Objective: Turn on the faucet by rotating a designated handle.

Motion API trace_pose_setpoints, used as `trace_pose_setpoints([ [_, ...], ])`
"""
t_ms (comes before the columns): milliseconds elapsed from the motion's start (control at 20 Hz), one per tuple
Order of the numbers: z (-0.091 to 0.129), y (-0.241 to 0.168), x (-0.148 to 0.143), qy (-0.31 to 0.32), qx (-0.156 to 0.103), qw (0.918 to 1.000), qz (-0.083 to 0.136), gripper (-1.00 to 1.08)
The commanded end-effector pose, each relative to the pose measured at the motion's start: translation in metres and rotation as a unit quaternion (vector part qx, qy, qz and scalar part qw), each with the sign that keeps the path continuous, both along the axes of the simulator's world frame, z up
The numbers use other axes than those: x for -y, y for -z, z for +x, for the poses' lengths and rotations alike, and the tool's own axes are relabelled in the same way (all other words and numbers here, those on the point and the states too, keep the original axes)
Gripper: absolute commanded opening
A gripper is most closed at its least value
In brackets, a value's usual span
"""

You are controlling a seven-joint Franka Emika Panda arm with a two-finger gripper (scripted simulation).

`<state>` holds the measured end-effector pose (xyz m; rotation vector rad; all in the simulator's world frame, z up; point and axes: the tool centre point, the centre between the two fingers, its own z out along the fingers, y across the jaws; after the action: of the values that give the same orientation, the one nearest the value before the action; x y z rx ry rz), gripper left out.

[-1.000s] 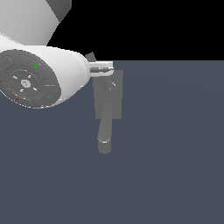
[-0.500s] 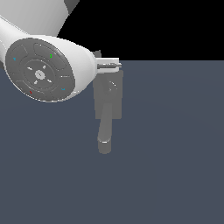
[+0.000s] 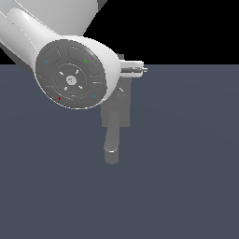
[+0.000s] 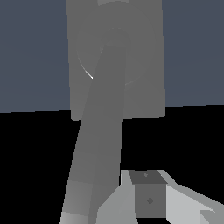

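Grey faucet [image 4: 117, 61] base shows whole in neither view; arm [image 3: 70, 70] blocks exterior.

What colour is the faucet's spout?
Plain matte grey. The spout shows best in the wrist view.

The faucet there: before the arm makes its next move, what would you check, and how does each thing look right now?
1. Faucet in sight: ok; base plate and spout show below the arm.
2. Handle located: cannot tell; no thin lever is clearly visible in either view.
3. Gripper open or shut: cannot tell; only one finger shows in the wrist view.
4. Gripper touching the faucet: cannot tell.
5. Exterior view clear: not ok; the arm's big joint hides part of the faucet's base plate.
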<state>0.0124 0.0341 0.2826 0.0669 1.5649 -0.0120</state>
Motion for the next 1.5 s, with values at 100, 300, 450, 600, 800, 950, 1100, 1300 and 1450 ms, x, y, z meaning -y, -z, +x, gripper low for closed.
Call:
trace_pose_setpoints([
  [100, 0.009, -0.021, 0.016, -0.017, -0.004, 0.9993, -0.031, -1.00],
  [300, 0.001, -0.004, 0.019, 0.000, 0.012, 0.9999, 0.008, -1.00],
  [450, 0.002, -0.003, 0.029, -0.003, 0.009, 1.0000, 0.002, -1.00],
  [600, 0.003, -0.003, 0.039, -0.005, 0.007, 1.0000, -0.004, -1.00],
  [800, 0.004, -0.003, 0.052, -0.009, 0.004, 0.9999, -0.012, -1.00],
  [950, 0.005, -0.003, 0.062, -0.012, 0.002, 0.9998, -0.018, -1.00],
  [1100, 0.006, -0.003, 0.071, -0.014, -0.001, 0.9996, -0.024, -1.00],
  [1300, 0.008, -0.003, 0.081, -0.017, -0.003, 0.9994, -0.030, -1.00],
  [1450, 0.005, -0.017, 0.091, 0.012, 0.053, 0.9985, 0.009, -1.00],
])
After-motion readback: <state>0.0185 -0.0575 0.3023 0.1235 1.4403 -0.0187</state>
